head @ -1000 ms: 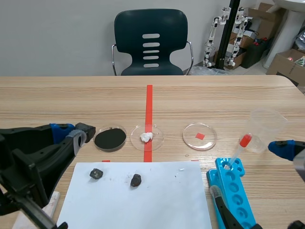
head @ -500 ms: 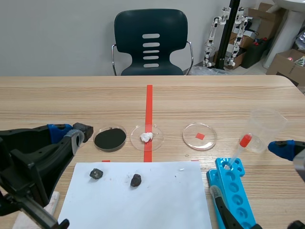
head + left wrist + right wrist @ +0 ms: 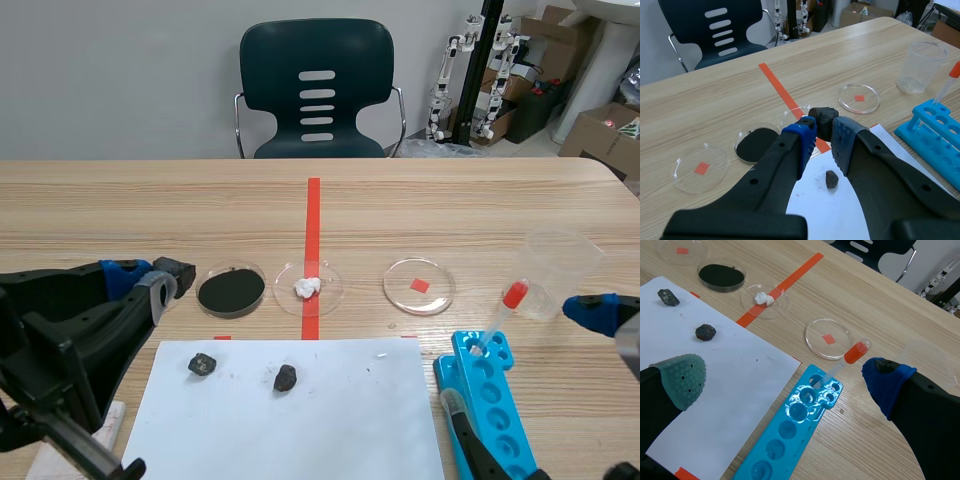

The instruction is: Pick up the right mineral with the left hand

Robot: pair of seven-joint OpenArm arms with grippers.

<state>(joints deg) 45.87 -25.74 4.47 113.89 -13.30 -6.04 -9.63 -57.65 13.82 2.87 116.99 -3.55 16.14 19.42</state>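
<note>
My left gripper [image 3: 822,137] is shut on a black mineral [image 3: 822,120], pinched between its blue pads and raised above the table. In the scene view that gripper [image 3: 162,280] hangs left of the black powder dish [image 3: 231,290], with the mineral [image 3: 178,269] at its tip. Two more dark minerals lie on the white paper [image 3: 330,410]: the left one [image 3: 202,364] and the right one [image 3: 285,377]. One of them [image 3: 831,179] shows below my left fingers. My right gripper [image 3: 785,380] is open above the blue rack, holding nothing.
A dish with a white lump [image 3: 308,287] sits on the red tape, and a clear dish [image 3: 419,285] lies to its right. A blue rack [image 3: 490,400] with a red-capped pipette [image 3: 503,310] and a plastic beaker [image 3: 560,270] stand at the right. Another clear dish [image 3: 697,167] lies far left.
My left gripper has held still with the mineral. The right arm and the two minerals on the paper have not moved.
</note>
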